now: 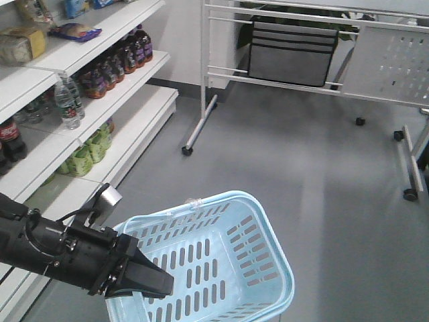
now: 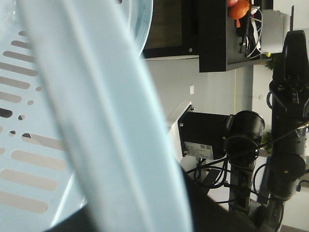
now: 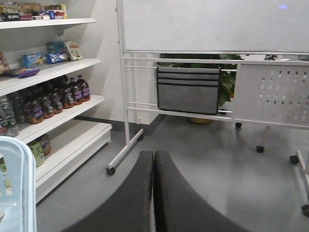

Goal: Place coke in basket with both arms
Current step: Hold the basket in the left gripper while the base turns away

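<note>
The main risk lies in the shelf (image 1: pixel 47 151) and the basket (image 1: pixel 201 261) together. The basket hangs tilted off the floor from one point on its near left rim, so a swing toward the shelf could slew it into the shelf's front edge or twist it out of the grip. The left gripper (image 1: pixel 157 282) looks drawn tight on that rim. With the load hanging off to one side, any added weight would likely tip the basket further. The right gripper (image 3: pixel 153 188) has its fingers pressed together and carries nothing. It must spread before it can take the coke (image 1: pixel 9 137), and a late opening would knock the bottle over. The coke stands at the far left end of the middle shelf, well apart from the basket. A water bottle (image 1: pixel 68 102) stands near it, and a careless reach could topple that too. As for what is hard to see, the left wrist view is mostly filled by a blurred pale band of basket, so the pinch itself stays hidden. The coke is cut off by the frame edge in the front view, and I cannot pick it out in the right wrist view.
</note>
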### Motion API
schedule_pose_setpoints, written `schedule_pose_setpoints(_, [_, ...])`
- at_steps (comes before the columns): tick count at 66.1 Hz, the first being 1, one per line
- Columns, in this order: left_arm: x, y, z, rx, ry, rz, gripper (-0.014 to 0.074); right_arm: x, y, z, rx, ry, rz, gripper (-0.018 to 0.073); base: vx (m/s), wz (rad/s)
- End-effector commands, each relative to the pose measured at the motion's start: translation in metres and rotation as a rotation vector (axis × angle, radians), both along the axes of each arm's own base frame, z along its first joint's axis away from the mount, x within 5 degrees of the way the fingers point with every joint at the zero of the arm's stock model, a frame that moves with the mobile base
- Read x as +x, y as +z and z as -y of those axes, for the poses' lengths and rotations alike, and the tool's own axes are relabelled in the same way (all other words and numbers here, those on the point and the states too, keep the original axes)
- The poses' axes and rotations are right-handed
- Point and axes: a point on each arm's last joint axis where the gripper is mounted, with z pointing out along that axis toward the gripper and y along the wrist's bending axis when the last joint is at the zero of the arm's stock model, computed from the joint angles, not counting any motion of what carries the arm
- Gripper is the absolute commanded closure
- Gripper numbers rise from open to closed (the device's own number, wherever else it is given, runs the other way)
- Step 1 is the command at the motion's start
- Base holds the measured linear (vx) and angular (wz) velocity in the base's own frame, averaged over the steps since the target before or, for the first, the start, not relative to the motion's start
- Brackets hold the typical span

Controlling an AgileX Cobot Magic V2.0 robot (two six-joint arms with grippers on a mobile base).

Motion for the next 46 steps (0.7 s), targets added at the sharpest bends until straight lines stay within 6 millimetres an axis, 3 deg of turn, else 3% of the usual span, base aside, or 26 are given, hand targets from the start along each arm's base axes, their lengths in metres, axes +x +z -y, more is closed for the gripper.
schedule_pose_setpoints(1, [-0.0012, 0.0221, 0.0042, -0.105, -0.003, 0.042, 0.0603, -0.0010, 0.0044, 0.0002, -0.009, -0.004, 0.086, 0.0569, 0.01, -0.43])
schedule_pose_setpoints(46, [-0.0012, 0.0221, 0.0042, -0.105, -0.003, 0.042, 0.0603, -0.0010, 0.0044, 0.0002, -0.009, -0.004, 0.086, 0.0569, 0.03, -0.32])
